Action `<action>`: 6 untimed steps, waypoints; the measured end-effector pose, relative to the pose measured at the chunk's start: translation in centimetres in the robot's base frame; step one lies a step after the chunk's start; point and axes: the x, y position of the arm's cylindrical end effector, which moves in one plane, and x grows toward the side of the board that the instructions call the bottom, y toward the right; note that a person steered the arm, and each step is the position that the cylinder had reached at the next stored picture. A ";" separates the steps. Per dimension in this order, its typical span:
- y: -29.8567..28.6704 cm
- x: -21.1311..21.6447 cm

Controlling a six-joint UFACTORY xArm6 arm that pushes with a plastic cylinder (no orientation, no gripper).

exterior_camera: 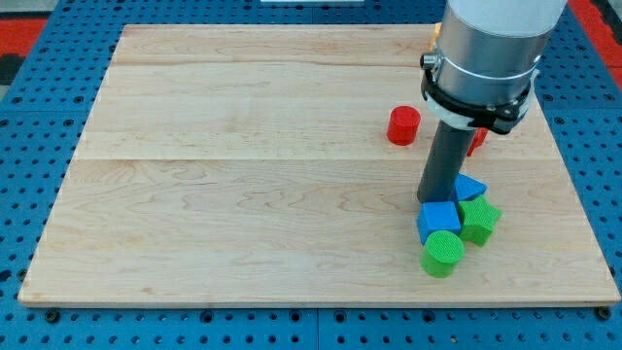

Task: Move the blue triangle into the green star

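The blue triangle [470, 187] lies at the board's right, partly hidden behind my rod. It touches the green star [478, 220], which sits just below it. My tip [436, 200] stands at the triangle's left edge and right above a blue cube [438, 220]. A green cylinder [442, 253] sits below the cube, touching it. The four blocks form one tight cluster.
A red cylinder [403, 125] stands above and left of the cluster. Another red block [476, 139] shows partly behind the arm; its shape is hidden. The wooden board [243, 175] lies on a blue pegboard; the cluster is near its right and bottom edges.
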 end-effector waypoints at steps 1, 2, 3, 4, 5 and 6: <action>-4.5 -1.5; -2.7 -5.2; 2.1 -6.3; 3.0 -2.6; 3.2 -1.1; 2.4 -2.2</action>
